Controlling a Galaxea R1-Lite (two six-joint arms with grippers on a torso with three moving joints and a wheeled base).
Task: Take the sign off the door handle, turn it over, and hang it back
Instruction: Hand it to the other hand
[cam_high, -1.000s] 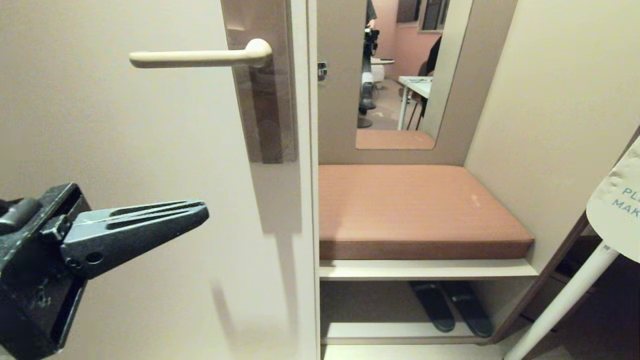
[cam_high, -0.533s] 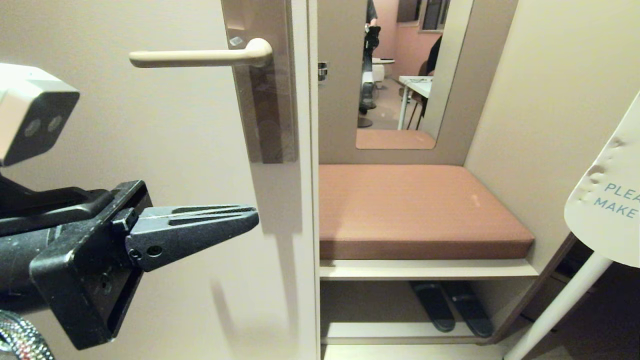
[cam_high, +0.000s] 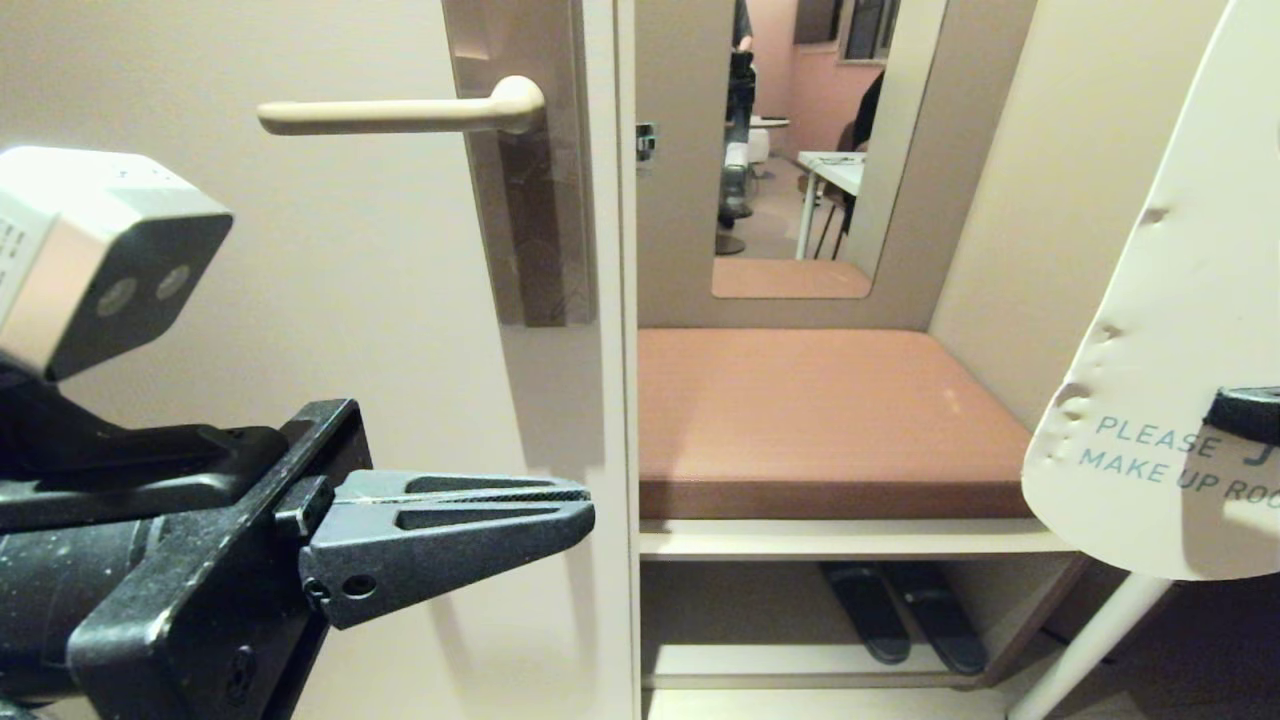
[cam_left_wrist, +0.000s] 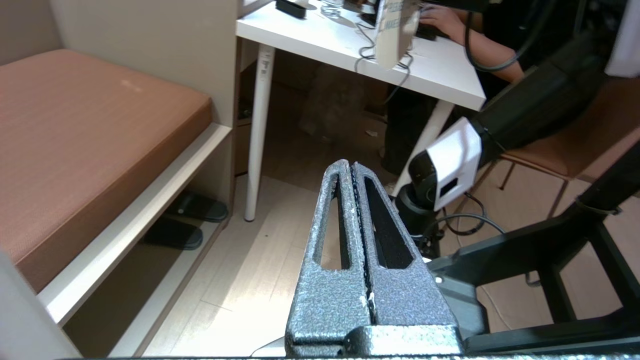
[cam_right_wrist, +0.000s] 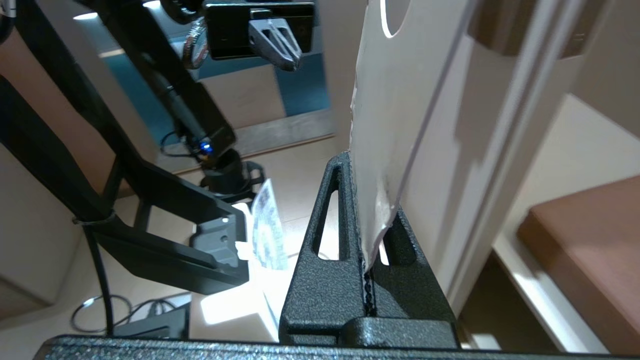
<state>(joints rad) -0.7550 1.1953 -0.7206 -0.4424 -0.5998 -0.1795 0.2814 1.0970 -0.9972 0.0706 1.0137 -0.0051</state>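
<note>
The door handle (cam_high: 400, 115), a cream lever on a brown-grey plate (cam_high: 530, 200), sticks out bare at the upper left of the head view. The sign (cam_high: 1170, 330) stands upright at the far right, white side showing "PLEASE MAKE UP ROOM". My right gripper (cam_high: 1245, 412) is shut on its lower part. The right wrist view shows the sign (cam_right_wrist: 395, 115) pinched between the jaws of the right gripper (cam_right_wrist: 357, 180), its hole at the far end. My left gripper (cam_high: 585, 510) is shut and empty, pointing right, in front of the door well below the handle; its closed tips (cam_left_wrist: 350, 167) hang over the floor.
Right of the door edge is a bench with a brown cushion (cam_high: 830, 420), dark slippers (cam_high: 900, 610) below it and a mirror (cam_high: 800, 150) above. A white table (cam_left_wrist: 350, 45) with cables stands beyond, and a person's hand (cam_left_wrist: 445, 17) rests on it.
The right gripper has brought the sign leftwards, further into the head view. The left gripper has moved right and a little lower across the door. The handle is unchanged.
</note>
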